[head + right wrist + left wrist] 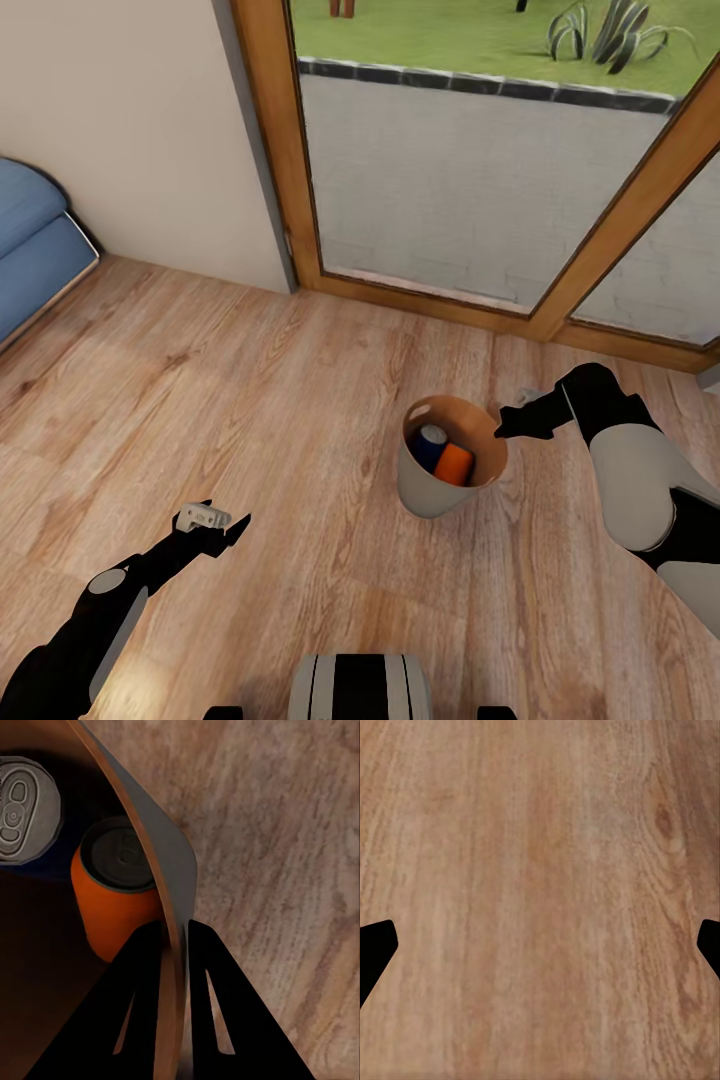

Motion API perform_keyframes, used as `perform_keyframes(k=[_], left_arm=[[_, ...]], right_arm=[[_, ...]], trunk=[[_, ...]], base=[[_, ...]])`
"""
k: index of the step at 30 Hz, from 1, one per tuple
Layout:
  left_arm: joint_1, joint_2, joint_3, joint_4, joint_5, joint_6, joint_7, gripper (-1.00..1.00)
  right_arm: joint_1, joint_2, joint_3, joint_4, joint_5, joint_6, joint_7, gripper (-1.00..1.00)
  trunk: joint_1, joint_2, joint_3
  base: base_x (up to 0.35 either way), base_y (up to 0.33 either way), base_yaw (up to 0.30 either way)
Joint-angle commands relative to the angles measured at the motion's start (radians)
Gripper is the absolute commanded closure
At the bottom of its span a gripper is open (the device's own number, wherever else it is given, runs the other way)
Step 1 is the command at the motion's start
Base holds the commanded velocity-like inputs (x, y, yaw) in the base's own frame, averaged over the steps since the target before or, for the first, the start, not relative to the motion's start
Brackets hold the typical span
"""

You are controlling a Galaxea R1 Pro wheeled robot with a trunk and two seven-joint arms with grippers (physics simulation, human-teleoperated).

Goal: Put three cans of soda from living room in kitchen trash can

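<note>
Cans: we see a blue can [432, 447] and an orange can [455, 464] inside the bin [428, 495] on the wood floor; our right pincer [508, 424] pinches its rim, left pincer [222, 527] spread. The third can we cannot see.

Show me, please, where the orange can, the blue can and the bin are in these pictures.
orange can [112, 907], right wrist view, on its side wall.
blue can [22, 810], right wrist view, on its silver top.
bin [425, 490], head view, on its pale outer wall.

Copper-brown tash can [430, 490] holds an orange can [455, 464] and dark-blue can [431, 446].
</note>
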Motion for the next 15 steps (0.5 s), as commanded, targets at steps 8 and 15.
perform_keyframes(k=[8, 15], left_arm=[[0.0, 0.0, 0.0, 0.0, 0.0, 0.0, 0.0, -1.0], [0.0, 0.0, 0.0, 0.008, -0.001, 0.001, 0.0, -1.0]], right_arm=[[0.0, 0.001, -0.002, 0.0, -0.023, 0.013, 0.004, 1.0], [0.0, 0.002, 0.0, -0.001, -0.024, 0.013, 0.003, 1.0]], trunk=[[0.008, -0.014, -0.006], [0.034, -0.063, -0.028]], base=[[0.0, 0.0, 0.0], [0.0, 0.0, 0.0]])
